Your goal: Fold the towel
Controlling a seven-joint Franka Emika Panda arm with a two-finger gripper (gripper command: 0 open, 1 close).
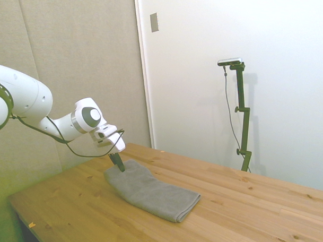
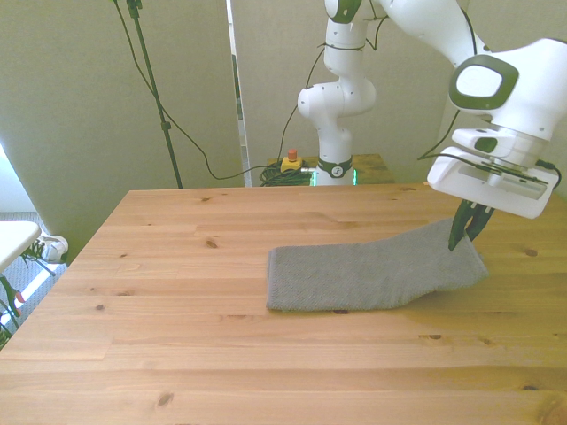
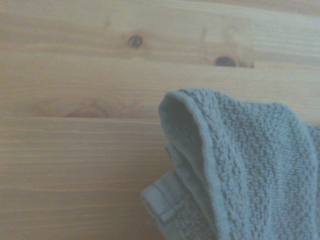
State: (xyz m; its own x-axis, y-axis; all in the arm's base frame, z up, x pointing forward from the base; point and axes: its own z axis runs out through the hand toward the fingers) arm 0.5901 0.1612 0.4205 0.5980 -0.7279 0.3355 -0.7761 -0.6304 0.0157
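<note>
Under the wrist view, towel [image 3: 240,170] hem curls (hidden elsewhere).

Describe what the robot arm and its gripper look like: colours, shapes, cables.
The arm is glossy white, built of rounded tubular links, with dark olive-grey round caps at the joints. A boxy white wrist block carries the gripper, whose two fingers are slim, dark and tapered. Thin black cables loop loosely along the arm and around the wrist. The base has a dark band with a green glow beneath.

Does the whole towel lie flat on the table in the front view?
No, the claw holds one end of the towel raised.
</note>
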